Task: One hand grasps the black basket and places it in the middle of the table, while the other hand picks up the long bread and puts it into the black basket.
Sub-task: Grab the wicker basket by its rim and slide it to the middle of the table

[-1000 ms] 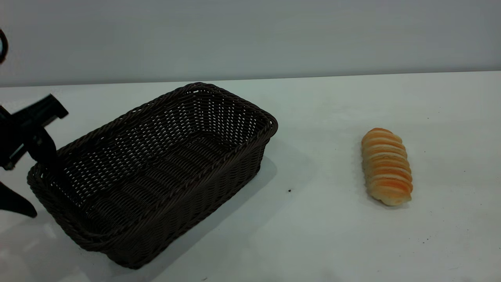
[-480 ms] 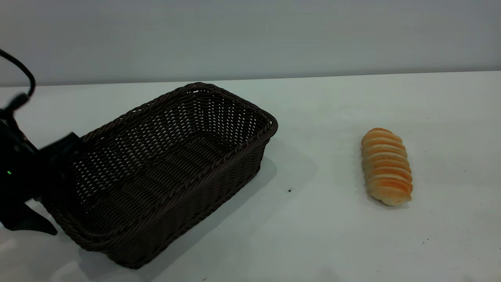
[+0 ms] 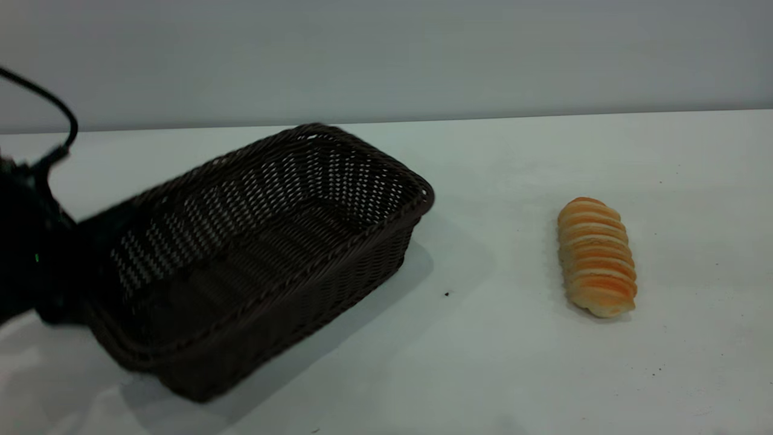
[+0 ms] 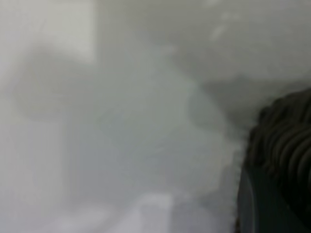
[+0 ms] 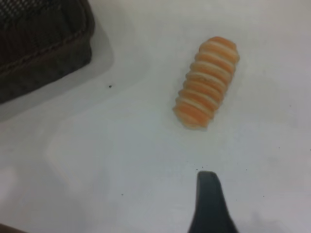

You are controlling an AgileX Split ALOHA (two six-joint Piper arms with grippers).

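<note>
The left hand point(image 3: 54, 272) is a bulky matte-black mass with a tiny green light and a thin black cable looping above it. One black tapered fingertip point(image 5: 210, 206) of the right hand shows.

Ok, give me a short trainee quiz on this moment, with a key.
1. True or false: the bread lies inside the basket.
2. Which arm is at the basket's end in the exterior view? A. left B. right
3. Fill in: the bread rests on the ____, apart from the basket.

Key: 1 false. 2 A, the left tool is at that end. 3 table.
</note>
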